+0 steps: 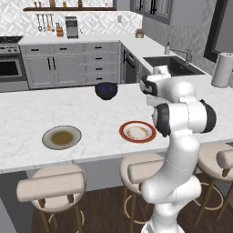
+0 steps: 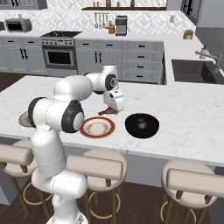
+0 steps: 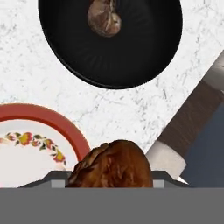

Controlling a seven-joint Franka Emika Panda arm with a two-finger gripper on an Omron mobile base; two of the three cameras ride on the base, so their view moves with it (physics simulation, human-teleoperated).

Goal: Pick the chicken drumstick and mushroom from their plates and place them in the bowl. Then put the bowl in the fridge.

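Note:
My gripper [image 2: 109,111] hangs well above the counter, shut on the chicken drumstick [image 3: 113,165], whose orange-brown thick end fills the bottom of the hand view. The drumstick [image 2: 106,113] hangs by the near edge of the white plate with the red-orange rim [image 2: 97,127], which is bare. The glossy dark bowl [image 2: 142,125] stands to the right of that plate. The small brownish mushroom [image 3: 104,18] lies inside the bowl [image 3: 144,48]. The grey-olive plate [image 1: 62,137] lies bare at the left of the island.
Bar stools [image 1: 51,184] line the near edge of the island counter [image 1: 27,109]. A sink [image 2: 194,72] and faucet are on the side counter, and a paper towel roll [image 1: 222,69] stands at the island's right end. In the hand view the counter edge runs bottom right.

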